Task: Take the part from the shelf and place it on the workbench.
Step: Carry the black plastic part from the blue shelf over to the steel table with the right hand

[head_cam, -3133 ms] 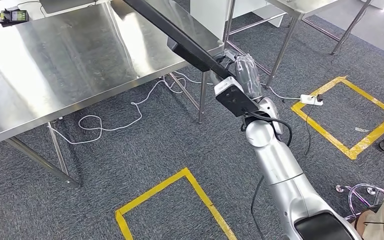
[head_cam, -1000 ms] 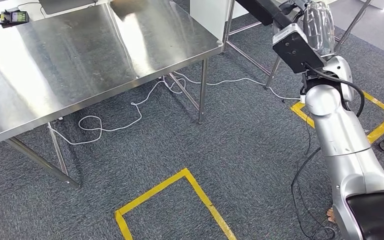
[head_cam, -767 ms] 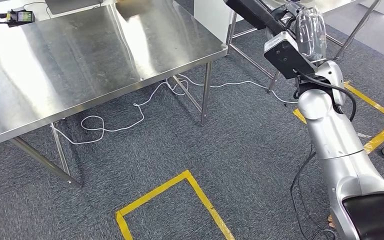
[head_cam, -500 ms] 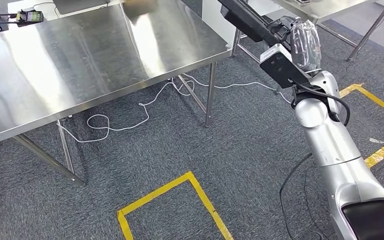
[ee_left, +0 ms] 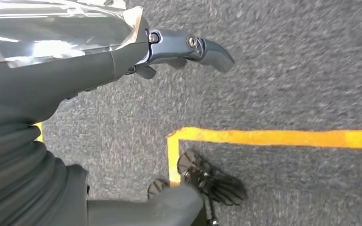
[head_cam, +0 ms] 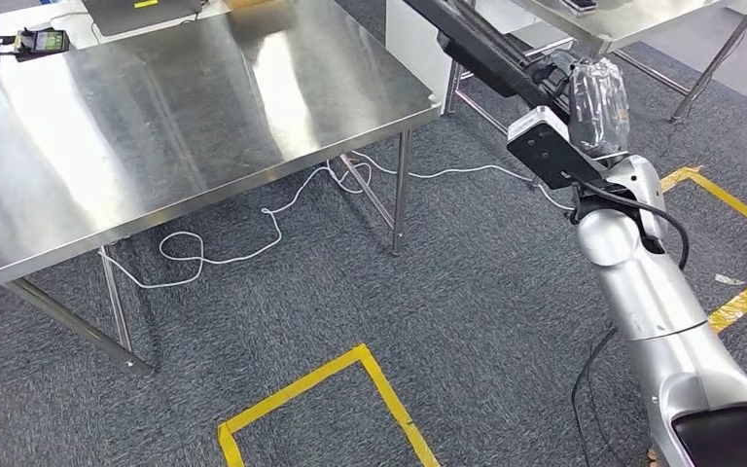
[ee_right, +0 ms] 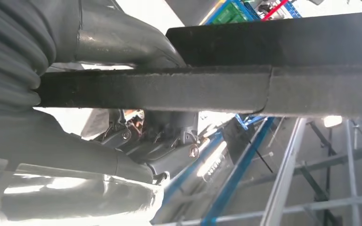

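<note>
My right hand (head_cam: 590, 94), wrapped in clear plastic, grips a long black bar-shaped part (head_cam: 475, 47) that runs up and left to the picture's top edge. It hangs in the air to the right of the steel workbench (head_cam: 185, 107), beyond its right corner. In the right wrist view the black part (ee_right: 217, 89) crosses the picture, with the right hand (ee_right: 89, 136) clasped around it. In the left wrist view my left hand (ee_left: 75, 70) hangs over the carpet with fingers (ee_left: 193, 47) apart and nothing in them.
A white cable (head_cam: 282, 209) loops on the carpet under the workbench. Yellow tape squares (head_cam: 350, 389) mark the floor in front and at the right (head_cam: 739, 292). A second steel table (head_cam: 622, 19) stands behind my right hand. A small device (head_cam: 44, 41) lies on the white table behind the workbench, at the far left.
My right arm has swung the black part from in front of the workbench corner out to the right and higher. The camera has shifted a little during the last second.
</note>
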Action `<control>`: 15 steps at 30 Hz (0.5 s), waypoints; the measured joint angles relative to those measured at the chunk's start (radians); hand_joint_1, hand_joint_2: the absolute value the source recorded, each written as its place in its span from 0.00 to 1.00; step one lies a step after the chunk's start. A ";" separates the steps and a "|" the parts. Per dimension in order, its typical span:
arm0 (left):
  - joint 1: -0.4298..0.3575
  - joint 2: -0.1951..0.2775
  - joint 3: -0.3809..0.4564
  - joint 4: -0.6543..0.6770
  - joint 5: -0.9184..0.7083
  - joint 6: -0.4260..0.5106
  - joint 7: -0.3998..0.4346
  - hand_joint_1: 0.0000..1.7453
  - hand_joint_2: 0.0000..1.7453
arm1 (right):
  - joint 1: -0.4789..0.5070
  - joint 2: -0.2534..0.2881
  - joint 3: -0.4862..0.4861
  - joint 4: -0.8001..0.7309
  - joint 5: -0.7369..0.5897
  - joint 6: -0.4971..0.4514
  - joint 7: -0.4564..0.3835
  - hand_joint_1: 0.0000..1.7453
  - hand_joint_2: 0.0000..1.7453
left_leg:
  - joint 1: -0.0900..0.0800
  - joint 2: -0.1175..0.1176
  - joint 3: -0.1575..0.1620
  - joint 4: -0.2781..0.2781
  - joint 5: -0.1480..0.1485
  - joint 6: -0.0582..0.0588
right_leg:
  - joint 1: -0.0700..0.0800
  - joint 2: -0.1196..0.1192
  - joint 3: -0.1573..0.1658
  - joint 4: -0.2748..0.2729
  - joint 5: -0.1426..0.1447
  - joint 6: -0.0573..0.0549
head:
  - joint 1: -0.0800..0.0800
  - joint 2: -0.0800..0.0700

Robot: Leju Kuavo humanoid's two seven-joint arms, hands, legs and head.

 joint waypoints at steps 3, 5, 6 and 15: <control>-0.001 0.004 -0.003 0.000 0.000 0.000 -0.001 0.00 1.00 | 0.025 -0.011 -0.006 -0.024 0.005 -0.005 0.003 1.00 1.00 | -0.003 -0.001 0.019 -0.025 -0.009 0.007 | 0.004 -0.004 0.002 0.002 -0.009 0.014 | 0.000 0.000; -0.001 0.004 -0.003 -0.001 0.000 0.002 -0.002 0.00 1.00 | 0.036 -0.014 -0.008 -0.036 0.009 -0.006 0.004 1.00 1.00 | 0.001 -0.002 0.044 -0.045 -0.009 0.015 | 0.005 -0.005 -0.029 0.066 -0.033 0.014 | 0.000 0.000; -0.002 0.004 -0.003 -0.001 0.000 0.002 -0.003 0.00 1.00 | 0.040 -0.014 -0.008 -0.040 0.010 -0.006 0.004 1.00 1.00 | 0.001 -0.004 0.053 -0.050 -0.012 0.019 | 0.002 -0.003 -0.065 0.127 -0.051 0.011 | 0.001 0.000; -0.004 0.004 -0.003 -0.001 0.002 -0.002 -0.011 0.00 1.00 | 0.062 -0.013 -0.015 -0.045 0.018 -0.006 0.005 1.00 1.00 | -0.002 -0.025 0.104 -0.032 -0.078 -0.005 | -0.012 -0.001 -0.084 -0.002 0.092 0.044 | 0.001 0.000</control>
